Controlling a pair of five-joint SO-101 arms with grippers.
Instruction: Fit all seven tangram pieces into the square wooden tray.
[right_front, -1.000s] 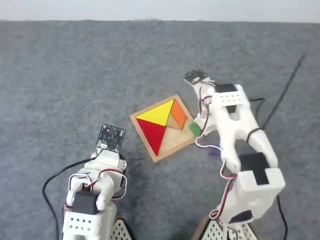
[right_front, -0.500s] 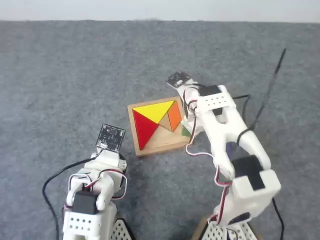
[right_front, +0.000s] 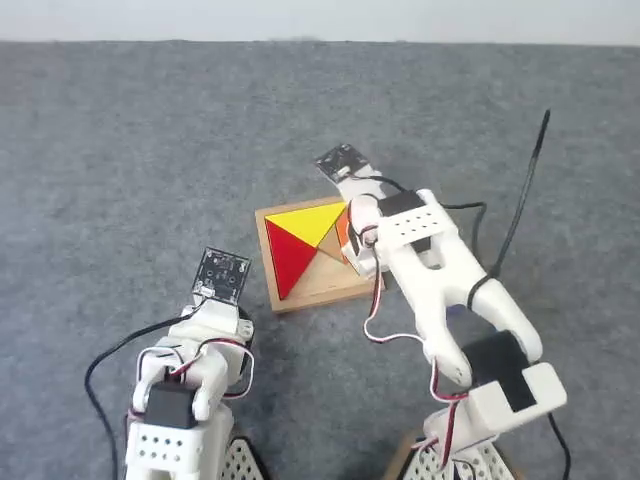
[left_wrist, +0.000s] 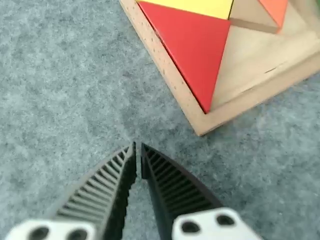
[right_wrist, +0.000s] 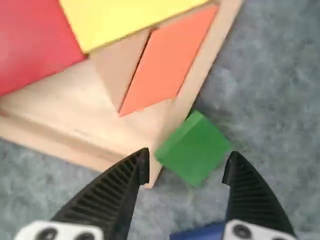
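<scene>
Over half done, by the look of it. Seated flat in the square wooden tray (right_front: 325, 283): large red triangle (right_front: 290, 255), large yellow triangle (right_front: 310, 222) and orange parallelogram (right_wrist: 167, 67), all smooth and matte-painted, with pale bare wood beside them. Left to place: at least a green square (right_wrist: 194, 148), thick and crisp-edged, on the fuzzy grey mat (right_front: 150, 140) just outside a tray corner, and a blue piece (right_wrist: 197, 232) nearby. Right gripper (right_wrist: 189, 156) spread wide, framing the green square, holding nothing. Left gripper (left_wrist: 138, 146) closed and empty, ribbed jaws together, over mat near the tray

Wooden tray (right_front: 325, 285) — red triangle (right_front: 290, 255), yellow triangle (right_front: 305, 220), orange piece (right_wrist: 162, 65) inside, green square (right_wrist: 192, 147) just outside.
</scene>
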